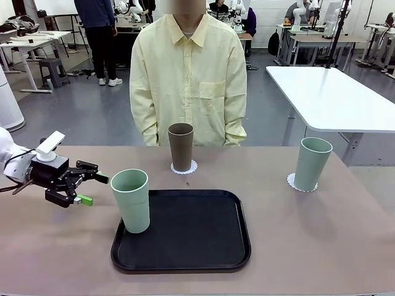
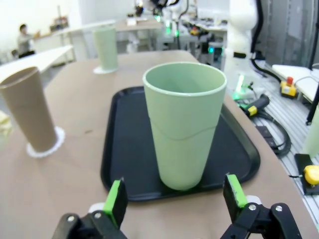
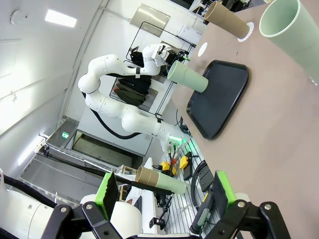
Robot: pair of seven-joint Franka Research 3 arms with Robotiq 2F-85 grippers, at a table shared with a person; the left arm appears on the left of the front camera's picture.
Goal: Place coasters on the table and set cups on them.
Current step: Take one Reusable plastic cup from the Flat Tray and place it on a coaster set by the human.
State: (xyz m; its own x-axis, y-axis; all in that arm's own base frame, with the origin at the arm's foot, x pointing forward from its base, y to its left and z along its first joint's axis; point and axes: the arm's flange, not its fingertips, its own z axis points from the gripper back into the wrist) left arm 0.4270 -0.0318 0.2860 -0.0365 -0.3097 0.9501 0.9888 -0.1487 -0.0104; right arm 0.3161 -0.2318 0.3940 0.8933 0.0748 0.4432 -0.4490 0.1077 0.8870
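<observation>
Two of the three cups were already on coasters: the brown cup (image 1: 181, 147) stood upright on a lacy white coaster (image 1: 184, 168) at the far middle of the table (image 1: 321, 240), in front of the person (image 1: 189, 74), and a mint green cup (image 1: 313, 163) stood on its own coaster (image 1: 295, 182) toward the robot's right. The remaining mint green cup (image 1: 131, 200) stood upright at the middle of the black tray's left side, with no coaster under it. In the right wrist view a further small white disc (image 3: 202, 49), probably the third coaster, lay on the table beyond the tray's far end, bare. The left gripper (image 1: 86, 189) hovered just beside this cup on its left, jaws spread wide and nothing between them; in the left wrist view the cup (image 2: 183, 130) sat centred between the two green pads (image 2: 115, 201), which had not yet reached its wall. The right gripper (image 3: 164, 191) was likewise spread and empty, held away from the work. Judgement: the step in hand was the grasp of the last cup. To do it well, the gripper should advance level until the pads bracket the cup at about mid-height, where the taper leaves a firm seat, then close gently so the thin wall does not deform. Lift straight up to clear the tray's raised rim before moving toward the free coaster. Risk: pushing the cup before closing would tip it or slide it across the tray.
</observation>
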